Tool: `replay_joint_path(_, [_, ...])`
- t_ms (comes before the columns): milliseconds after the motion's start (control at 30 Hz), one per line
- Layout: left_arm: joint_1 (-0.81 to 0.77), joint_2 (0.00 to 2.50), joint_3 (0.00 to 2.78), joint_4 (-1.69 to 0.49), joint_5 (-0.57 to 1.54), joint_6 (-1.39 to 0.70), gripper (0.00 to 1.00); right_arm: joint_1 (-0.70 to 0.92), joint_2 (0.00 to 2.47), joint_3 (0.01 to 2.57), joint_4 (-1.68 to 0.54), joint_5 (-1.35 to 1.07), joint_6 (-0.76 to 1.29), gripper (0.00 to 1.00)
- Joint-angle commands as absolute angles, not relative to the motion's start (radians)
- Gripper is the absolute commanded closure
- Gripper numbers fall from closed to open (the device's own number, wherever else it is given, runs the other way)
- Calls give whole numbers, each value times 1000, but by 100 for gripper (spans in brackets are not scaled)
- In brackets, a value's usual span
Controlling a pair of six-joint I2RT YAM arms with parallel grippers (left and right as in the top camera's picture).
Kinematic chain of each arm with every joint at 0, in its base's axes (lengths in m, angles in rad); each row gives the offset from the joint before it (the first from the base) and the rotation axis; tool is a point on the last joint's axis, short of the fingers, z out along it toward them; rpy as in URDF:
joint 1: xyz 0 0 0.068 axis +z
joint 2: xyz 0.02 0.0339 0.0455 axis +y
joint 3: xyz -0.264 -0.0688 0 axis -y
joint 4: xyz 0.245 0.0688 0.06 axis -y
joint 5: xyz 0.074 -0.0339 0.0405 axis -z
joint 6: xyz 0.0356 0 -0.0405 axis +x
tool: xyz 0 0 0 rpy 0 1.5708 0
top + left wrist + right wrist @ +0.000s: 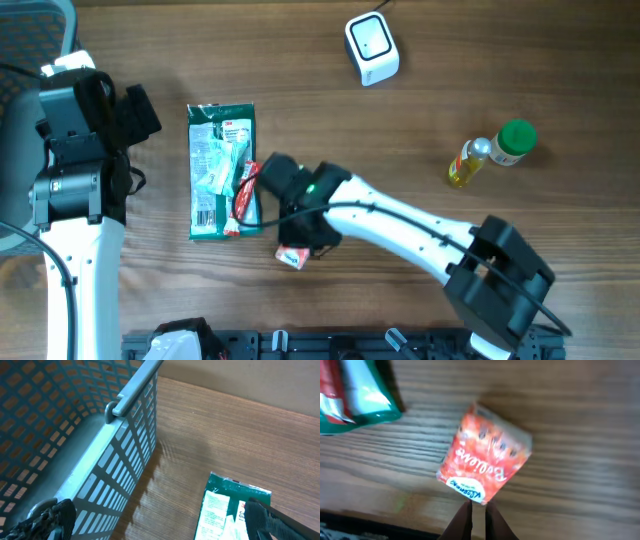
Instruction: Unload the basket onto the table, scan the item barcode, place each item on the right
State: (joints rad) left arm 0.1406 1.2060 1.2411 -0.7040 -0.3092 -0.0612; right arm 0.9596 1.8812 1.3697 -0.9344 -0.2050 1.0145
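Observation:
A red tissue pack with white lettering lies tilted on the wooden table, its lower corner just beyond the nearly closed fingertips of my right gripper. From overhead the tissue pack shows just below the right gripper. The white barcode scanner stands far off at the table's back. My left gripper is wide open with nothing between its fingers, hovering between a basket and a green packet.
A green packet with a red item on it lies left of the right gripper. A yellow bottle with a greyish cap lies at the right. A blue mesh basket stands at the far left.

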Motion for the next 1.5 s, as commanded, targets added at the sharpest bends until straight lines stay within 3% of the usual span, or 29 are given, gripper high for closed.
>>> replay_joint_path(0, [146,1207,1245,-701,-304,-59,0,1021,1895,1304,-855,-209,1208,89])
replay_joint_path(167, [146,1207,1245,-701,-304,-59,0,1048,1895,1235,-731,-199,1209,96])
replay_joint_path(567, [146,1207,1245,-701,-304,-59,0,1026,1895,1209,-671,-91,1215,95])
replay_joint_path(900, [146,1207,1245,-701,-304,-59,0,1027,1895,1209,-653,-394,1170,86])
replay_joint_path(1267, [146,1207,1245,-701,-304,-60,0,1081,1905,1170,-575,-391,1182,96])
replay_joint_path(1467, [146,1207,1245,-701,-304,-59,0,1088,1961,1170,-574,-444,1181,96])
